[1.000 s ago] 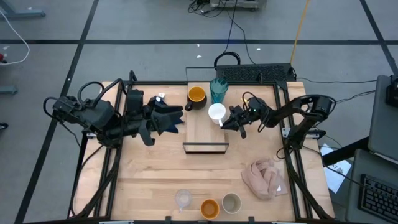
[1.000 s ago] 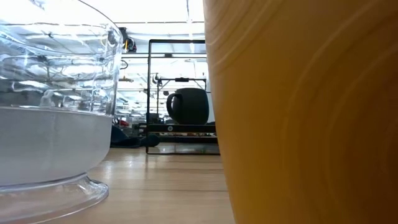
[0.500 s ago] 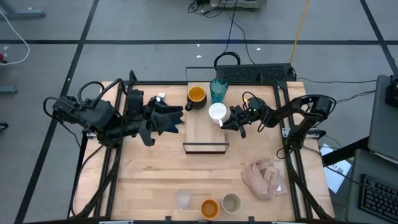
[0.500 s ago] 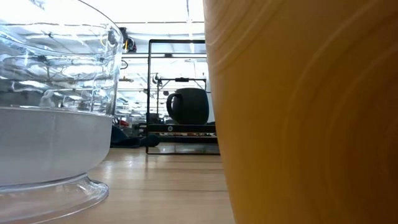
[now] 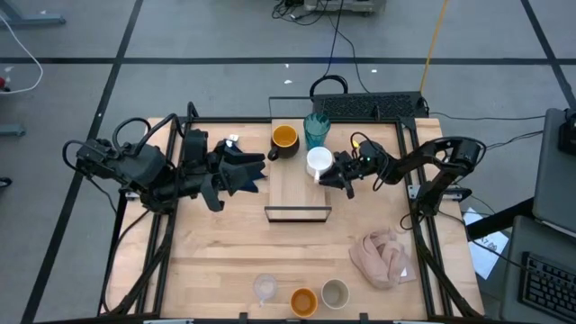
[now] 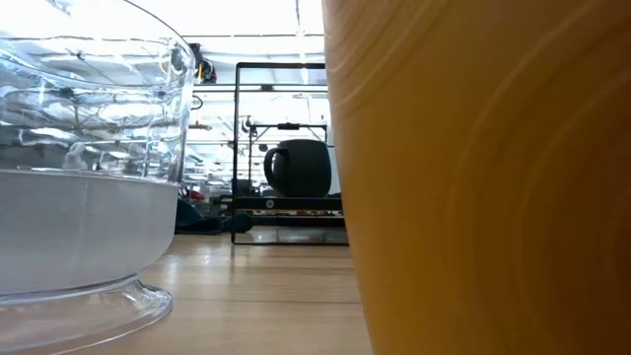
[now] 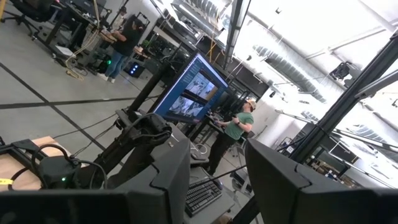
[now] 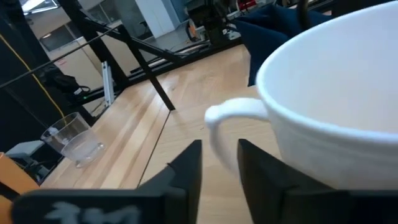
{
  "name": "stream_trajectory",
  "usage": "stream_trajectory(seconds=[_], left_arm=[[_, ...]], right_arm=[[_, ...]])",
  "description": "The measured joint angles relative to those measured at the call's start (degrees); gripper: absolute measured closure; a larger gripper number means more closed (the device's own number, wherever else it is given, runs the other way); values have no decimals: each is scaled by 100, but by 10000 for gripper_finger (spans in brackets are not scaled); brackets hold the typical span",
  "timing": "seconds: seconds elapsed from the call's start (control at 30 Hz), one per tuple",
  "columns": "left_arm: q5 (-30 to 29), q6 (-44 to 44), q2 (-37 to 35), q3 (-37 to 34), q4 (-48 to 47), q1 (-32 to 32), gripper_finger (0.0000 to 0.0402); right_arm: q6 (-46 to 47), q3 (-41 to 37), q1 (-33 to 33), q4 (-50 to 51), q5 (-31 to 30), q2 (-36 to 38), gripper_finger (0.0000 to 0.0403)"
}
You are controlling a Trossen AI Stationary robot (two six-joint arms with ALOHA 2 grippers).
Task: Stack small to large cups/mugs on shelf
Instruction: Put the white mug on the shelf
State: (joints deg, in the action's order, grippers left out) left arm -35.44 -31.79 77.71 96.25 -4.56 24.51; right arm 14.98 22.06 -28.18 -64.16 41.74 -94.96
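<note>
The shelf (image 5: 297, 191) lies at the table's middle. On its far end stand the black mug with the orange inside (image 5: 284, 138) and the teal tumbler (image 5: 316, 129). My right gripper (image 5: 333, 170) is opening at the white mug (image 5: 318, 162), just near of the tumbler. My left gripper (image 7: 217, 180) is open and empty. It stays left of the shelf, by the dark navy cloth (image 5: 239, 167). The clear glass (image 5: 265, 288), orange cup (image 5: 303, 301) and grey-beige cup (image 5: 335, 293) stand at the near edge. My right gripper has the white mug's handle (image 8: 219, 124) between its two fingers (image 8: 186, 168). It comes roughly level from the table's right side. The mug's open mouth (image 8: 336, 74) faces up over the shelf's far right part. Whether its bottom rests on the shelf I cannot tell.
A pink-beige cloth (image 5: 385, 256) lies at the near right. In the low view the clear glass (image 6: 89, 197) and the orange cup (image 6: 473, 177) fill the foreground. The black mug (image 6: 301, 168) shows behind them on the shelf (image 6: 286, 204).
My right gripper has begun to open at the white mug's handle.
</note>
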Motion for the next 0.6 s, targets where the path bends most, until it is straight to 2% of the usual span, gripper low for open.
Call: stream_trajectory(seconds=[0.2,0.6], left_arm=[[62,2,0,0,-26,0,247],[68,119,-2,0,-42,0,247]], right_arm=[[47,0,12,-17,4,0,261],[254,2,13,14,215,9,263]])
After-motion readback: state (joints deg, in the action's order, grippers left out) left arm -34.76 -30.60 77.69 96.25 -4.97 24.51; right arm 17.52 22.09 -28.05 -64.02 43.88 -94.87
